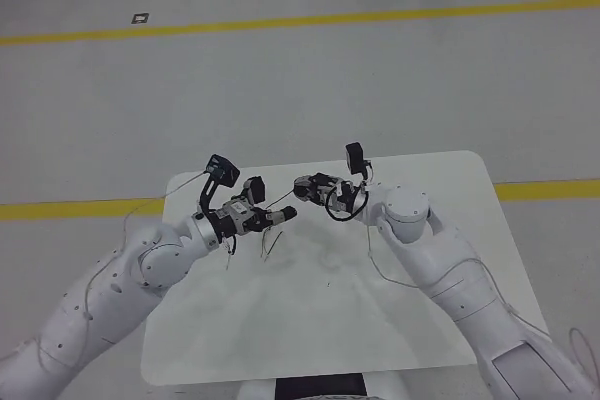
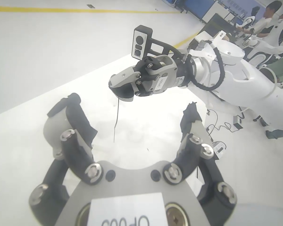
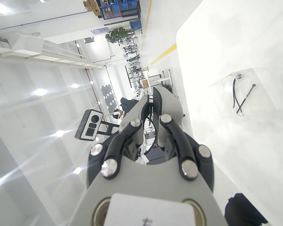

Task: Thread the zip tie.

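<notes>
My right gripper [image 2: 121, 92] is shut on a thin black zip tie [image 2: 116, 119], whose free end sticks out from the fingertips toward my left gripper. In the right wrist view the zip tie [image 3: 151, 115] runs between the closed fingers of that gripper [image 3: 151, 93]. My left gripper [image 2: 132, 110] is open, its black-padded fingers [image 2: 72, 111] spread wide on either side of the strip's free end and not touching it. From above, the left gripper [image 1: 283, 213] and right gripper [image 1: 302, 187] face each other closely over the table's far middle.
A clear plastic bag [image 3: 241, 95] holding spare black zip ties lies on the table near the left gripper, and it appears in the top view as the clear bag [image 1: 270, 243]. The table's far edge [image 1: 330, 160] is just behind both grippers.
</notes>
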Controlling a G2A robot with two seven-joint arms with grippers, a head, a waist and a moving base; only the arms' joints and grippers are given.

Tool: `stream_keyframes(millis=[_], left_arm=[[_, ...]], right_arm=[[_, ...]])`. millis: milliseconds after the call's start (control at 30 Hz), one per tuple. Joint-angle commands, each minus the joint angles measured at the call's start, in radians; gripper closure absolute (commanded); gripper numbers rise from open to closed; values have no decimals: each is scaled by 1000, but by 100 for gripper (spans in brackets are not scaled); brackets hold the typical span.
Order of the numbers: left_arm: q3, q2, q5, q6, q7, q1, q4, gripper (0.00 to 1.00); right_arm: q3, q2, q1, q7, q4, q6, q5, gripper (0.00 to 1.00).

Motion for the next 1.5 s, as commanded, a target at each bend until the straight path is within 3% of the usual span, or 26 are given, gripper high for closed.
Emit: stream_keyframes(millis=[0,333,467,633,767,1233,1467], left_arm=[[0,0,0,0,0,0,0,0],[13,-6,62,0,32,3,2,0],[24,-5,105,0,60,-1,25,0],[56,-4,147,0,118,-23,51,0],[88,-6,118,0,133,-49,49,0],[71,-12,155,0,134,-39,64,0],[69,-15,141,0,147,-32,48,0]], right_arm=[[0,0,0,0,0,0,0,100],[13,-1,-19,-23,-5,9,23,100],[17,-2,-19,-20,-2,18,35,100],[17,-3,-14,7,7,22,49,100],[14,-3,-11,20,1,13,44,100],[13,-2,-26,26,-18,0,38,100],[20,-2,-31,8,-21,3,43,100]])
